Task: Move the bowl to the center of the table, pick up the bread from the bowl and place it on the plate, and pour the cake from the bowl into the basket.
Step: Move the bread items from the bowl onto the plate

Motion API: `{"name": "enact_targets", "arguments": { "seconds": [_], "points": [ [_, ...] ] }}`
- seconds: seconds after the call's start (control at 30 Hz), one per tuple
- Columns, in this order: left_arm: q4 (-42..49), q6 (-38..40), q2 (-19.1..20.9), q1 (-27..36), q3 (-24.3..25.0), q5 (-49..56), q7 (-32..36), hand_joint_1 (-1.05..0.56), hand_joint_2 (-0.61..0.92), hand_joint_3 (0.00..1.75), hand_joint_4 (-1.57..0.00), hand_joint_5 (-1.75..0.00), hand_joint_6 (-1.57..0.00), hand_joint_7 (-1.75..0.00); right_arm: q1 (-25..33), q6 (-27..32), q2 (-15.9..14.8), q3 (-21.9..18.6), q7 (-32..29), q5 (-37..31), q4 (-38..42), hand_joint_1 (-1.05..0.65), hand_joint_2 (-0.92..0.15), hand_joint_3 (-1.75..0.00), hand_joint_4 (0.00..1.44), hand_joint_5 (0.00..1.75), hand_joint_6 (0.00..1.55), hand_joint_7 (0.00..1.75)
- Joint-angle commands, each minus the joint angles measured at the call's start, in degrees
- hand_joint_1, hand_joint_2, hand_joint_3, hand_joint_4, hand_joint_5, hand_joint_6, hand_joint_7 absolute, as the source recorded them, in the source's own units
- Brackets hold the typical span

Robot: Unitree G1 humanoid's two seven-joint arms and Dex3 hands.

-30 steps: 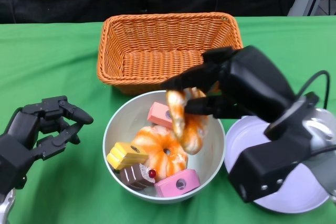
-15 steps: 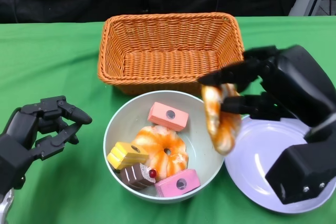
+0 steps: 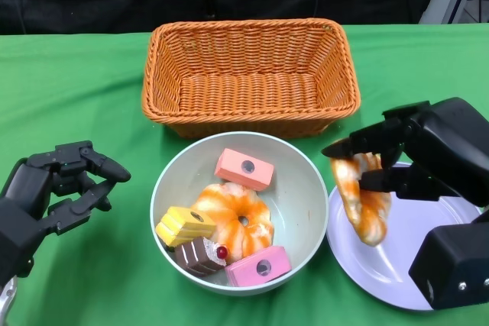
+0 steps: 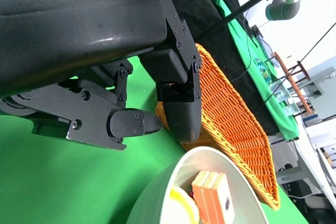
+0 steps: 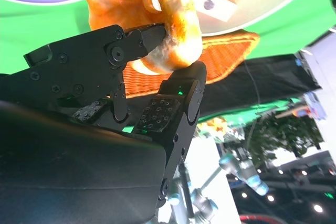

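Right hand: the black right hand (image 3: 397, 159) sits at the right edge of the head view, pinching a glazed orange twisted bread (image 3: 362, 198) between thumb and fingers; the bread hangs down from the grip.
Bread, close up: in the right wrist view the same bread (image 5: 157, 19) is clamped between two black fingertips (image 5: 149, 35).
Plate: a round pale lilac plate (image 3: 405, 265) lies at the lower right of the head view, just beside the bowl; the bread hangs over its left part, and whether it touches I cannot tell.
Bowl: a round pale green bowl (image 3: 172, 181) stands at lower centre, just in front of the basket.
In the bowl: an orange-and-white glazed ring bread (image 3: 233, 219), two pink cake blocks (image 3: 244, 167), a yellow cake slice (image 3: 182, 227) and a brown chocolate cake with a red cherry (image 3: 200, 256).
Basket: a rectangular orange wicker basket (image 3: 248, 74) fills the upper centre.
Left hand: the black left hand (image 3: 57, 192) hovers at the lower left, left of the bowl and apart from it, fingers close together and holding nothing.
Table: a green cloth-covered table (image 3: 69, 89).
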Motion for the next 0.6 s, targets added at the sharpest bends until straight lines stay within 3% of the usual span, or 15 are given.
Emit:
{"name": "enact_targets", "arguments": {
  "seconds": [0.03, 0.6],
  "points": [
    [0.9, -0.87, 1.41, -0.81, 0.45, 0.3, 1.26, -0.06, 0.92, 0.37, -0.79, -1.34, -0.86, -0.91, 0.44, 1.04, -1.53, -0.82, 0.75, -0.19, 0.6, -0.09, -0.86, -0.01, 0.85, 1.25, 1.22, 0.02],
    [2.29, -1.78, 1.47, -1.46, 0.44, 0.11, 1.38, -0.05, 0.92, 0.35, -0.82, -1.32, -0.89, -0.88, -1.27, 1.52, -2.16, 1.43, 4.72, -0.04, 5.47, -0.09, -0.87, 0.0, 0.81, 1.19, 1.21, 0.0]
  ]
}}
